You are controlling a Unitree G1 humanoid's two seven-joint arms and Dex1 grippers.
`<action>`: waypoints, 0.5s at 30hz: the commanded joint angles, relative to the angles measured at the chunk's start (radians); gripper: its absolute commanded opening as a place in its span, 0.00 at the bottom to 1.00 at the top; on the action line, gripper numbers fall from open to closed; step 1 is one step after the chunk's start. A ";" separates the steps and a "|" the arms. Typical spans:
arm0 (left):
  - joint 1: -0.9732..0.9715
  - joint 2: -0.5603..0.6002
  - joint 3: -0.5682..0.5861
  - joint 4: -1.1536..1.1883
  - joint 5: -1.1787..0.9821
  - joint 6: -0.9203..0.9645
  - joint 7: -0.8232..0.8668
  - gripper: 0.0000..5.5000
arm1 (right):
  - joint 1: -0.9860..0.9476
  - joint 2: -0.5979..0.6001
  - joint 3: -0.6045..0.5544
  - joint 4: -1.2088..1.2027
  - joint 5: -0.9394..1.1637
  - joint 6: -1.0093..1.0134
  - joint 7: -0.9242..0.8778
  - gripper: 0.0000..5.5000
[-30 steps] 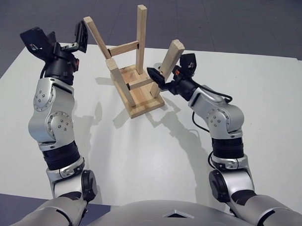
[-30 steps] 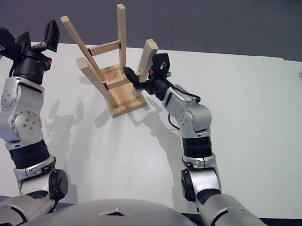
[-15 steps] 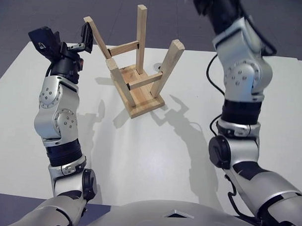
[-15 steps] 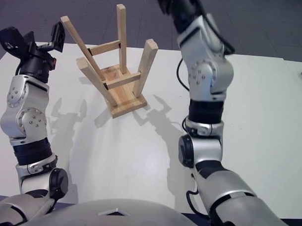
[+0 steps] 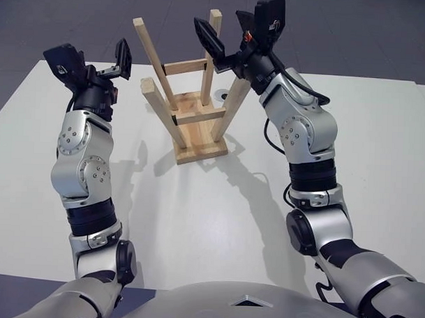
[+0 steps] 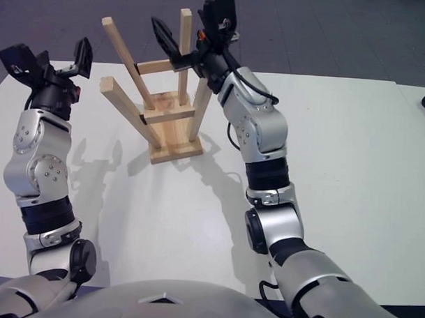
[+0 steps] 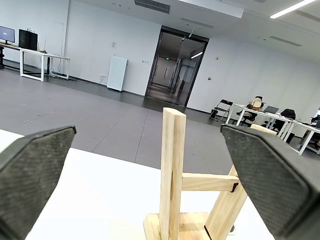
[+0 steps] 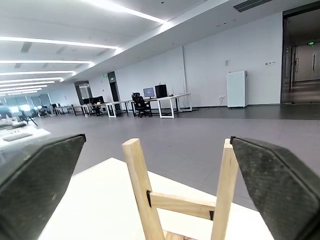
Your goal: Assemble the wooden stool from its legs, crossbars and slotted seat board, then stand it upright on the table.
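Note:
The wooden stool (image 5: 198,135) rests upside down on the white table (image 5: 380,151), seat board down, its legs (image 5: 152,64) pointing up and joined by crossbars (image 5: 197,117). My right gripper (image 5: 235,31) hovers open at the tops of the right-hand legs, with nothing between its fingers (image 5: 208,37); the right wrist view looks past its pads (image 8: 280,185) at two legs (image 8: 142,195) and a crossbar (image 8: 180,205). My left gripper (image 5: 92,59) is raised left of the stool, open and apart from it. Its pads (image 7: 30,185) frame one leg (image 7: 172,170).
Bare white tabletop (image 5: 196,214) spreads in front of the stool and to both sides. The table's far edge (image 5: 355,78) runs just behind the stool, with dark floor beyond.
My right arm has left the right leg, swung high, and come down open at the leg tops. The stool has shifted slightly right. The left gripper barely moved.

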 commanded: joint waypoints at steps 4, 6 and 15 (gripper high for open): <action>0.015 -0.015 -0.019 0.019 0.102 -0.030 0.079 0.98 | -0.033 0.010 -0.227 -0.083 0.170 -0.050 -0.061 0.98; 0.042 -0.013 0.028 0.001 0.157 -0.044 0.156 0.98 | -0.043 -0.036 -0.343 -0.098 0.206 -0.073 -0.145 0.98; 0.181 -0.015 -0.054 -0.253 0.221 0.067 0.183 0.98 | 0.207 -0.183 -0.255 -0.054 -0.152 0.001 -0.416 0.98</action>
